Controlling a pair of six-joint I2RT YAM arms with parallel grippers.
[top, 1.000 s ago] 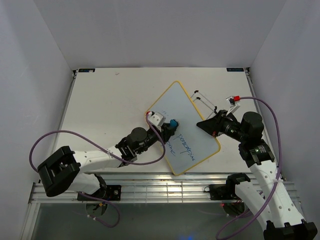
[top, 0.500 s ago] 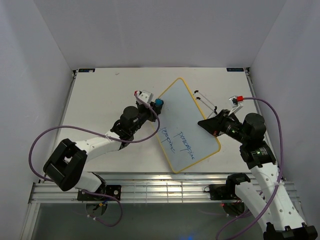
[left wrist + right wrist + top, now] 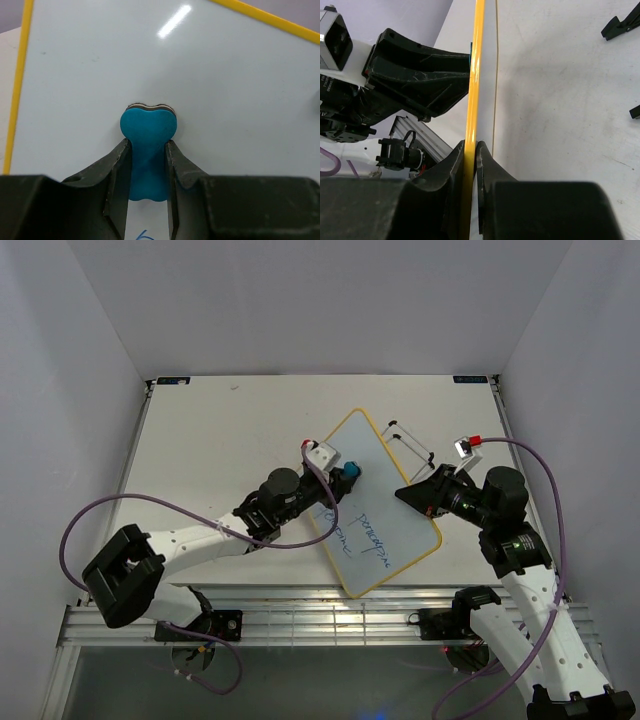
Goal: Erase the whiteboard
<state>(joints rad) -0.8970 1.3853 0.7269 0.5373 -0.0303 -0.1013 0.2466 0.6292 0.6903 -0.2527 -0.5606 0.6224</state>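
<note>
Whiteboard is held slanted above the middle-right part of the bench, one corner toward the far side, and it is handled from two sides. Your right end effector is closed on the yellow frame at the board's right edge, both jaws pinching the thin rim. I judge this is to keep the board steady so it does not slide under rubbing. That edge is lifted off the bench. Your left end effector is closed on the small blue eraser, gripping its narrow waist. The eraser's far end appears to touch the white face in the upper, clean part. The blue writing sits lower, toward the near corner, and is not yet wiped, so the eraser must travel down to it. A silver wire stand lies on the bench just beyond the board's far-right edge and does not block the stroke. What may stand in the way is your left arm, which crosses the board's left edge, and the right fingers at the rim near the written lines.
</note>
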